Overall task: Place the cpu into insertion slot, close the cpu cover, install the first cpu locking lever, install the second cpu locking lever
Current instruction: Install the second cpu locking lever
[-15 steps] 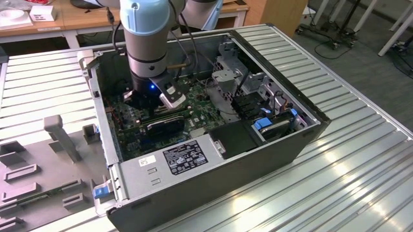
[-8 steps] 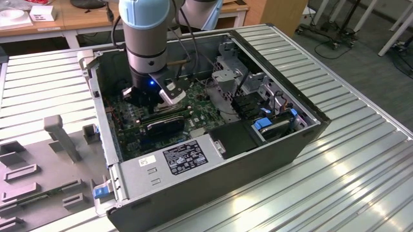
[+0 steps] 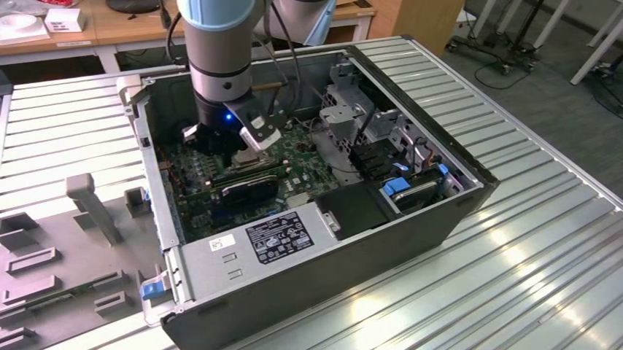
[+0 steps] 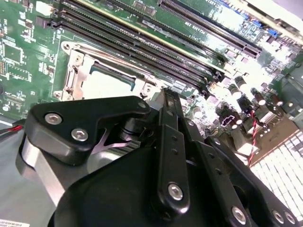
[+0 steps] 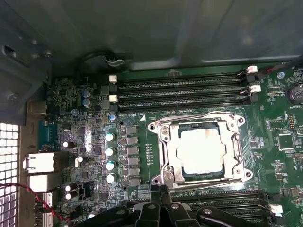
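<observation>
Hanging inside an open computer case (image 3: 322, 240), the arm (image 3: 226, 51) reached straight down over the green motherboard (image 3: 292, 157) in the exterior view, with grey foam trays (image 3: 58, 248) on the ribbed table (image 3: 526, 240) off to that view's left. The gripper (image 3: 236, 143) sat low over the board; its jaws were shut on nothing. In the first wrist view, small silver-topped capacitors (image 5: 110, 157) stood in a column, and just beside them lay the insertion slot (image 5: 200, 150), a square socket with a silver metal rim. The cpu (image 5: 201, 150) rested flat in it, a pale, bright square with a silvery top, glare washing out detail. The cpu cover (image 5: 233, 156) lay down around the chip as a thin silver frame, chip showing through its cut-out. Long black memory slots (image 5: 182, 92) ran along either side of the socket. In the second wrist view the black gripper body blocked part of the socket.
</observation>
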Controlling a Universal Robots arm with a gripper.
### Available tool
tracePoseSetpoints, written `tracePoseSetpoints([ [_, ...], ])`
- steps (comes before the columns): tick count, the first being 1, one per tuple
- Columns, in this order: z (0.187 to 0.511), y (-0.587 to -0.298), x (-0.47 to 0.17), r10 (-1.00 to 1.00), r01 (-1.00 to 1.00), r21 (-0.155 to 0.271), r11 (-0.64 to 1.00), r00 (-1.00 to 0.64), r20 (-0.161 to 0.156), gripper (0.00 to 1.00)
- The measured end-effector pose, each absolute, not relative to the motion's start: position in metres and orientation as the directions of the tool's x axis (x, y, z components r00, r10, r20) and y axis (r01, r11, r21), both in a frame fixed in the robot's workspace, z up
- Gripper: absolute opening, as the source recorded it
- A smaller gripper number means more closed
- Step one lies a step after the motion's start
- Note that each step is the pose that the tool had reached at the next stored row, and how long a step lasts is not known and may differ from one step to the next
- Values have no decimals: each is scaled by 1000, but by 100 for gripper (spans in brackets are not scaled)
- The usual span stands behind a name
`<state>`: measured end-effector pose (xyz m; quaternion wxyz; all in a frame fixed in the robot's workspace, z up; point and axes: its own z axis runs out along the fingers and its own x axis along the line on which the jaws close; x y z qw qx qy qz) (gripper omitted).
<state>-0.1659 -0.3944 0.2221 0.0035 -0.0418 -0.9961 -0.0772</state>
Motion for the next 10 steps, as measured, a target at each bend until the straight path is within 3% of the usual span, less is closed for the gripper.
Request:
tracePoseSetpoints([
  [10,222,-395,-148,83,84,153,985,-996,14,11],
])
